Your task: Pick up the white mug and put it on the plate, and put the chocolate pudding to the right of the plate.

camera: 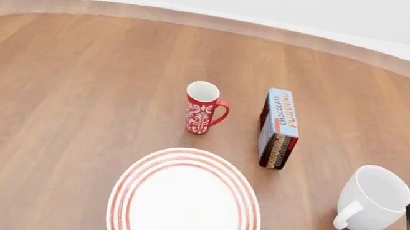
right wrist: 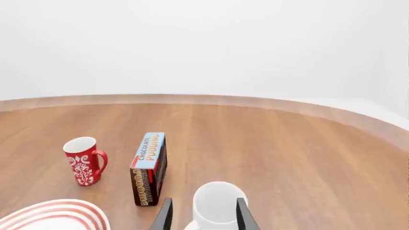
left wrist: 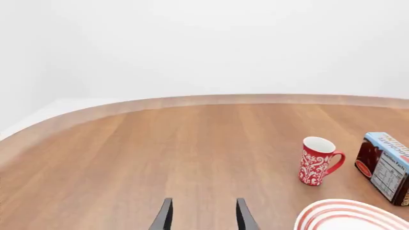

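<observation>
White mug (camera: 374, 199) upright at table (camera: 68, 78) right, empty plate (camera: 185, 206) front centre, chocolate pudding (camera: 278, 128) on edge behind, left gripper (left wrist: 203, 215) and right gripper (right wrist: 203, 214) parted, apparently holding nothing.

the front view looks forward and down from above the near side, taking in the whole table (camera: 70, 66) with the plate (camera: 185, 206) nearest; the left wrist view sits low behind its gripper (left wrist: 202, 215), facing the far edge; the right wrist view sits likewise (close behind the white mug (right wrist: 217, 203)); all three share the red mug (camera: 203, 109), the chocolate pudding (camera: 278, 128) and the plate.
</observation>
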